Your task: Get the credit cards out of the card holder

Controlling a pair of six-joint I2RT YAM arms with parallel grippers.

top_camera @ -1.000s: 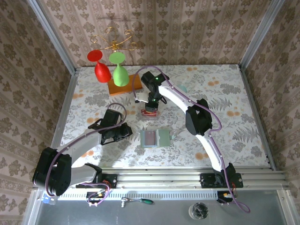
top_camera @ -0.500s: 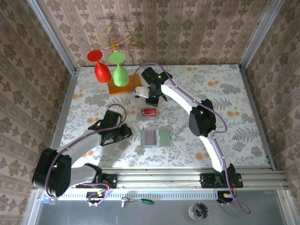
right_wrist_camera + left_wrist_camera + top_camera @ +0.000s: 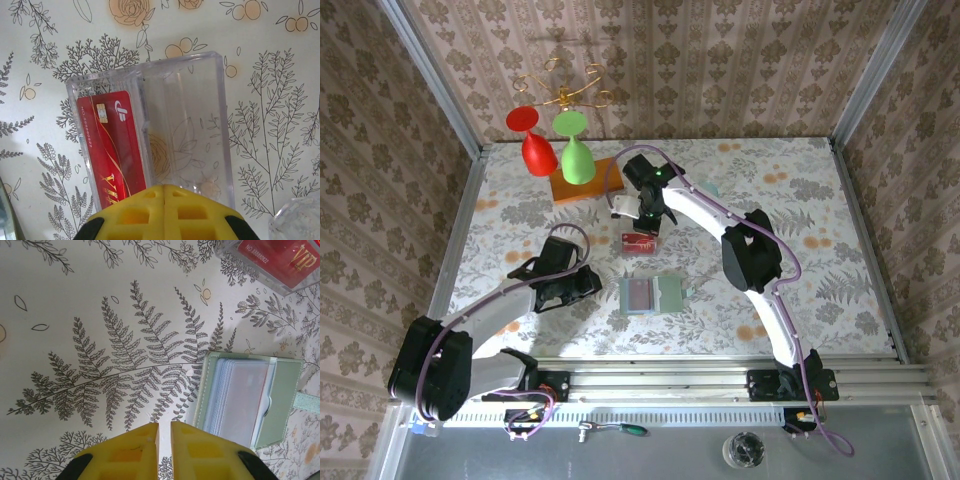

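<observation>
The sage-green card holder [image 3: 653,296] lies open on the flowered table, its pale inner pockets [image 3: 235,395] facing up, with something reddish in the left pocket. One red credit card [image 3: 116,145] lies in the left compartment of a clear plastic tray [image 3: 200,120], also seen as the red card [image 3: 638,240] just beyond the holder. My right gripper [image 3: 165,189] hovers over the tray, shut and holding nothing. My left gripper [image 3: 164,427] sits just left of the holder [image 3: 287,390], its fingers all but together with nothing between them.
An orange wooden board [image 3: 588,188] at the back carries a red glass [image 3: 534,150] and a green glass [image 3: 576,156] under a gold rack. A translucent cup [image 3: 298,220] stands right of the tray. Wallpapered walls enclose the table on three sides.
My right gripper let the red card go in the tray, drew back towards the far side, shut its jaws, and has come forward over the tray again. The left arm stayed still.
</observation>
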